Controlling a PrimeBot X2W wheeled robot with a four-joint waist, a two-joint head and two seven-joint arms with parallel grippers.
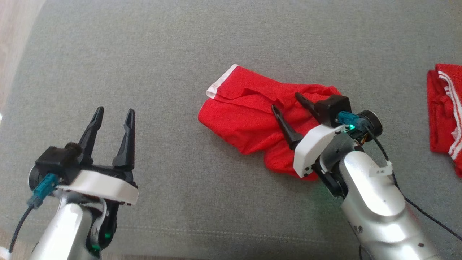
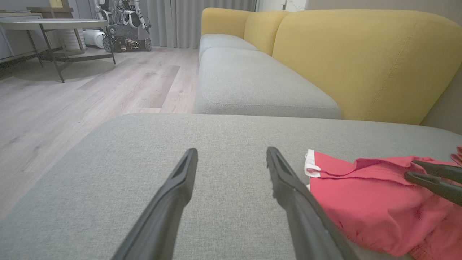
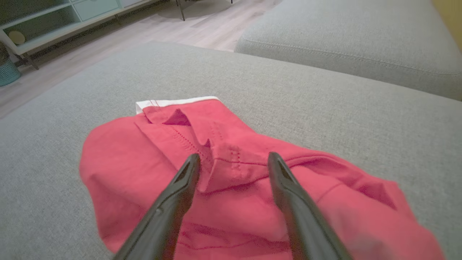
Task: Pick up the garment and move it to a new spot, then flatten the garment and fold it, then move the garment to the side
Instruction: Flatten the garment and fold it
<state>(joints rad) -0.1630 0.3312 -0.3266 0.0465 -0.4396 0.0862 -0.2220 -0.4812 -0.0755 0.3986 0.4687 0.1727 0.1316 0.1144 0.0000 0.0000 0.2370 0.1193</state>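
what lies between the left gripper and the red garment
Only bare grey cushion, seen in the head view between the left gripper and the red garment.

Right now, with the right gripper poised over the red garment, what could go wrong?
The right gripper, open, straddles a raised fold of the bunched red garment; closing there may pinch several layers and lift a clump.
The left gripper, open, sits apart over bare cushion, so a one-point lift may hang unevenly.
A second red garment lies to the right; moving that way could mix them.
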